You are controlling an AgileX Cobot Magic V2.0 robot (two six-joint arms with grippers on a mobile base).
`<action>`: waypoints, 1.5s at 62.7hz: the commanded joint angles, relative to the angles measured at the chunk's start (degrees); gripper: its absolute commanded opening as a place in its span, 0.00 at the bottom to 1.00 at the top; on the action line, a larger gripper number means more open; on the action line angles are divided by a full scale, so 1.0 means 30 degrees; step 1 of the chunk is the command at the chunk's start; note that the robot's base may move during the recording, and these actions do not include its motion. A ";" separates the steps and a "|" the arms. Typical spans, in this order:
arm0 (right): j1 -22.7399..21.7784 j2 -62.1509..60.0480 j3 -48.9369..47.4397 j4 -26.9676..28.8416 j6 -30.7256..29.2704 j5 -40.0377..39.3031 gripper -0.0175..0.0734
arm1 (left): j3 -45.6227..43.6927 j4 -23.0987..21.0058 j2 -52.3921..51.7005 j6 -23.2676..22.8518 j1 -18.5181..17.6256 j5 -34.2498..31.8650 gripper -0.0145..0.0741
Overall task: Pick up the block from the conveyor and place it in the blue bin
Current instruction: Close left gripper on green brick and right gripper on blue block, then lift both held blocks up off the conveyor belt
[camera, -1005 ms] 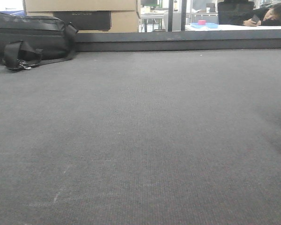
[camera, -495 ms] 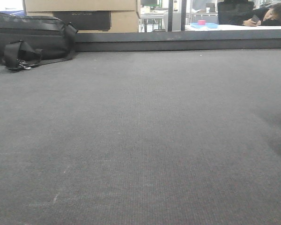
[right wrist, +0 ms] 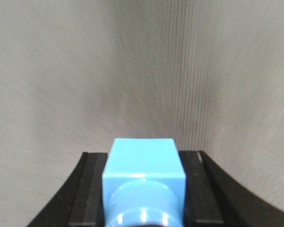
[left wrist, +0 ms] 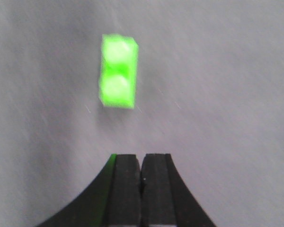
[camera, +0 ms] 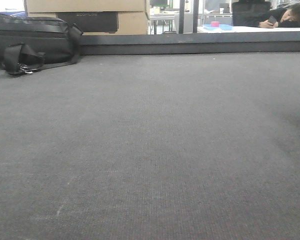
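Blue block [right wrist: 144, 172] sits clamped between the right gripper [right wrist: 143, 160] fingers, over the conveyor [camera: 150, 150]. That's the carry step, I'd say; next it needs the blue bin, which I can't spot. Left gripper [left wrist: 141, 161] is pinched together, empty, with a green block [left wrist: 118, 71] lying on the belt just ahead.

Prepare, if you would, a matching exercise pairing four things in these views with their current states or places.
Things:
1. green block
2. blue block
3. black bag
4. left end effector

States or places:
A. gripped in the right end effector
B. shut, holding nothing
C. lying loose just ahead of a shut end effector
D. at the far left of the conveyor, before the cardboard boxes

Pairs: 1-C, 2-A, 3-D, 4-B.
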 commanded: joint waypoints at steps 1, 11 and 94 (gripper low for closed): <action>-0.0073 -0.0487 -0.0323 0.0419 0.0039 0.0130 0.01 | -0.0603 -0.0868 0.1414 0.1863 0.0751 0.0127 0.04; -0.0073 -0.0498 -0.0323 0.0471 0.0039 -0.0346 0.01 | -0.0810 -0.0998 0.3167 0.2143 0.1197 -0.0237 0.04; -0.0073 -0.0468 -0.0323 0.0471 0.0039 -0.1894 0.01 | -0.0699 0.0477 0.7995 0.1434 -0.0122 -0.3494 0.51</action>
